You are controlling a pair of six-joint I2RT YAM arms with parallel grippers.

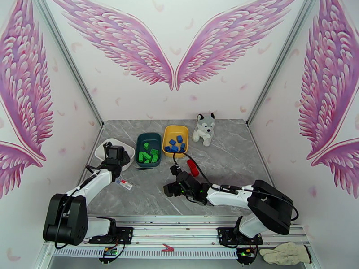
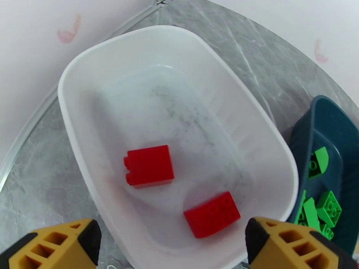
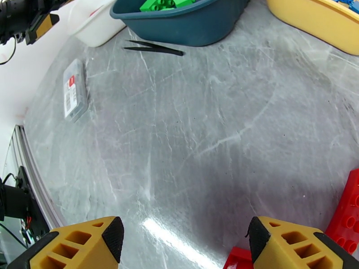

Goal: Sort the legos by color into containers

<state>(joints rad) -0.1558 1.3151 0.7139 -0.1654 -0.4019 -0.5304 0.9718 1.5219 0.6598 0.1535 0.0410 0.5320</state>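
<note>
Red legos (image 3: 348,216) on desk (image 3: 202,131) just right of right fingers (image 3: 291,243), spread, empty; right arm (image 1: 233,193) nearer. Left fingers (image 2: 296,245) spread above white tray (image 2: 89,72).

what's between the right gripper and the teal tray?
Mostly bare table, with black tweezers lying just short of the teal tray. The right wrist view shows it, looking out past the open right gripper.

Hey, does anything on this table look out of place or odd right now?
Yes. A plush husky sits by the yellow tray, black tweezers lie beside the teal tray, and a small labelled clear case lies apart on the table; none belongs in the sorting. Red bricks also lie loose there, unsorted.
</note>
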